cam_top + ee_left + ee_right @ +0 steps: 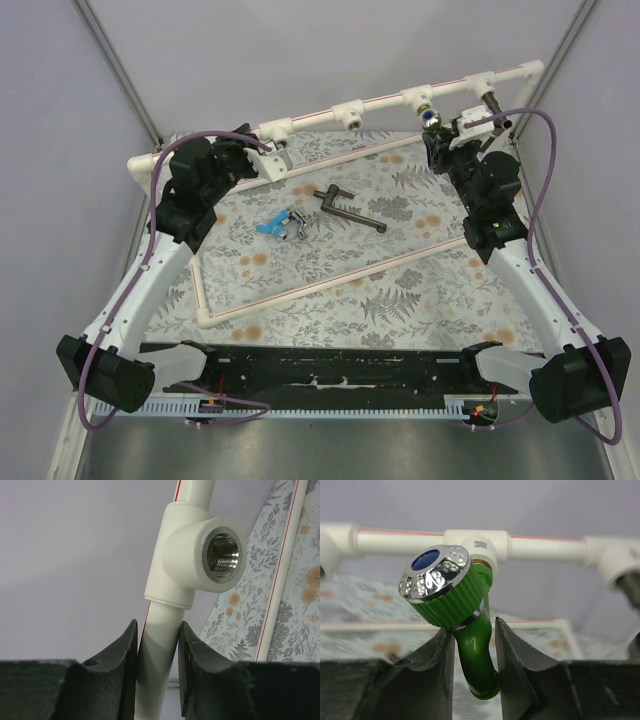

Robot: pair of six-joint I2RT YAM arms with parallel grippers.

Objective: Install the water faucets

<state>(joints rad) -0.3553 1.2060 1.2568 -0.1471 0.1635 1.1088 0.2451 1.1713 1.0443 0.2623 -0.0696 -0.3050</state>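
White arms (140, 290), black joints (190, 190), purple cables (552, 150)

Top external looks down from high behind the arms onto the counter (430, 290), with the pipe rail (385, 100) at its far side. Left wrist, hard against that rail, sights along it past the left claw (157, 650). Right wrist faces it square-on past the right claw (474, 640) and green faucet (447, 600). All three share the rail.

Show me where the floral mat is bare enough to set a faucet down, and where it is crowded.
Freest: the floral mat between the front white pipe and the black base bar. Also bare: right of the dark grey lever faucet. Crowded: the white back rail, where the left pincer and the right pincer with the bright green faucet sit.
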